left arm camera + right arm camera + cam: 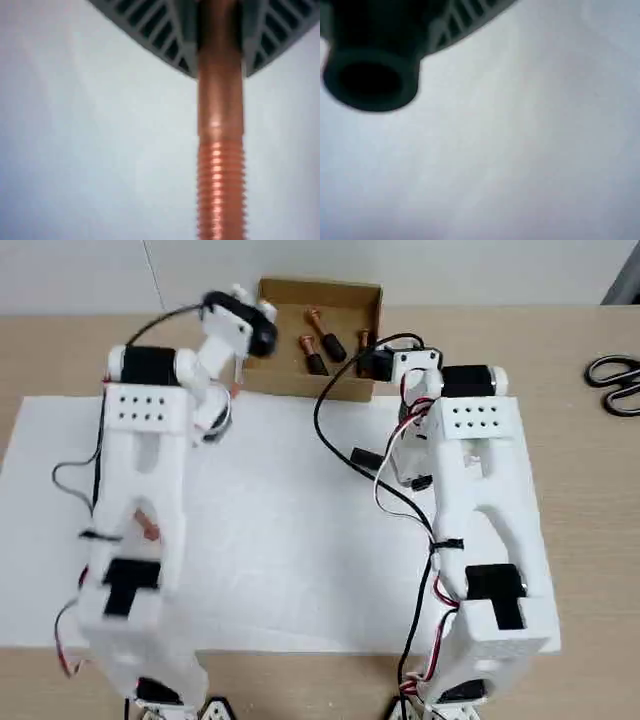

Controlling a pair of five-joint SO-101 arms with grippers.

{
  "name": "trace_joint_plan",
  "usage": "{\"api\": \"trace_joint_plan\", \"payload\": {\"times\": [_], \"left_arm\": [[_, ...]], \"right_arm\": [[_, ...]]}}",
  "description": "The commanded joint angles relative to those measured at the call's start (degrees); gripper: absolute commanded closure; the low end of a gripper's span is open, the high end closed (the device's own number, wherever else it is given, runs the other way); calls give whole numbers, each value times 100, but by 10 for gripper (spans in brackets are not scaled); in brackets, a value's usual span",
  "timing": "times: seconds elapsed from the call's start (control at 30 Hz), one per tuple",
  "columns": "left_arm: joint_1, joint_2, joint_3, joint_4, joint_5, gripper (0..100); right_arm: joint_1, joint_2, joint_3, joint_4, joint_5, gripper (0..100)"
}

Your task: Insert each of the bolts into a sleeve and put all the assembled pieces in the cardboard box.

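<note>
L gripper (220, 47) was clamped tight on a copper bolt (220, 150). It pinched the smooth shank, w/ the threaded end sticking out free past the jaws, prob. so the thread can enter a bore w/o the fingers getting in the way.

R gripper (380, 25) was closed round a black sleeve (370, 82), gripped toward the back so its open mouth was unobstructed. I'd judge that as the receiving half, presented for the bolt.

In the high view both arms were stretched over the far side of the white sheet (290, 540), the L one by the near-left corner of the cardboard box (290, 380) and the R one by its near-right corner. The two held parts were apart, so no insertion yet. Being close to the box makes sense: a short carry once the pair is mated.

The box had three finished pieces lying in it, at (326, 335), (312, 355) and (364, 340) (the last half hidden by the R arm's cabling, so less sure). So approx. most of the job looked done.

One spare bolt (148, 524) lay on the sheet under the L arm, presumably waiting its turn. A matching loose sleeve lay on the sheet near the R arm.

Scissors (615, 383) sat off on the table (560, 440), well apart and not part of the task.
</note>
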Motion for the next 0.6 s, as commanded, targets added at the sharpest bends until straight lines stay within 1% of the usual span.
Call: {"api": "trace_joint_plan", "payload": {"times": [0.0,0.1,0.2,0.27,0.33,0.4,0.5,0.57], "left_arm": [[299,-1345,1411,105,-1187,994],[536,-1820,2343,70,-2180,994],[615,-1846,2993,-369,-2752,994],[580,-1846,3310,-914,-2822,994],[510,-1846,3547,-1723,-2822,994],[475,-1846,3741,-2303,-2822,994],[475,-1846,4075,-2927,-2857,994],[475,-1846,4277,-3226,-3147,994]], "right_arm": [[171,-409,-281,13,-26,995],[286,-541,-281,31,-26,995],[435,-1033,-255,40,-26,995],[567,-1437,-255,40,-18,995],[716,-1842,-246,40,-18,995],[822,-2167,-246,40,-18,995],[901,-2527,-246,40,-18,995],[901,-2730,-246,40,-18,995]]}}
